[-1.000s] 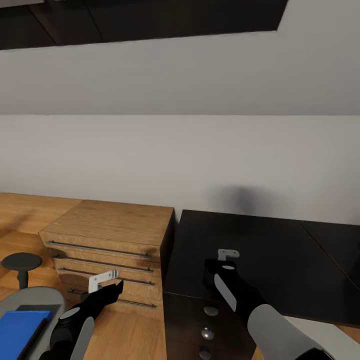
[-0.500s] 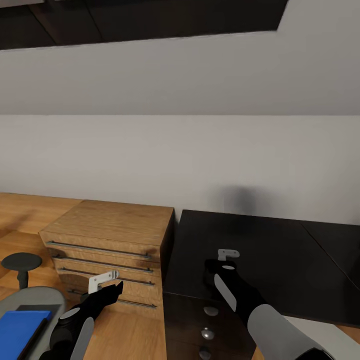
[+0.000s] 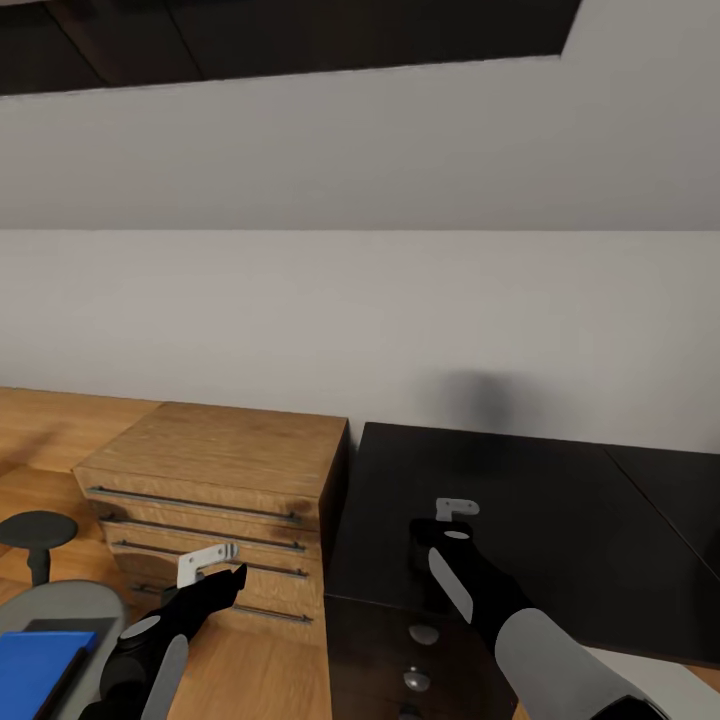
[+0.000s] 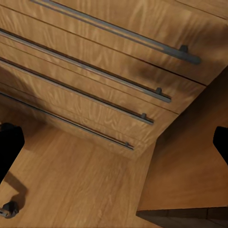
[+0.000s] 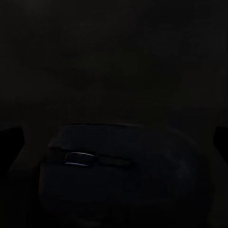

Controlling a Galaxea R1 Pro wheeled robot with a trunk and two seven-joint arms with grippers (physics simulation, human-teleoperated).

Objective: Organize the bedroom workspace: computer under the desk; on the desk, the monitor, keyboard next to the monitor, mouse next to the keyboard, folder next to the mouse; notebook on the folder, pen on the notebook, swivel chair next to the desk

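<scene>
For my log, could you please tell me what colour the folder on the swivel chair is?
Bright blue; the folder shows best in the head view, lying on the swivel chair.

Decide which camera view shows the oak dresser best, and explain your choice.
The head view is best: it shows the dresser whole, top and drawer fronts, standing beside the black desk. The left wrist view gives only a close look at its drawer fronts and bar handles. The right wrist view is too dark to tell.
</scene>
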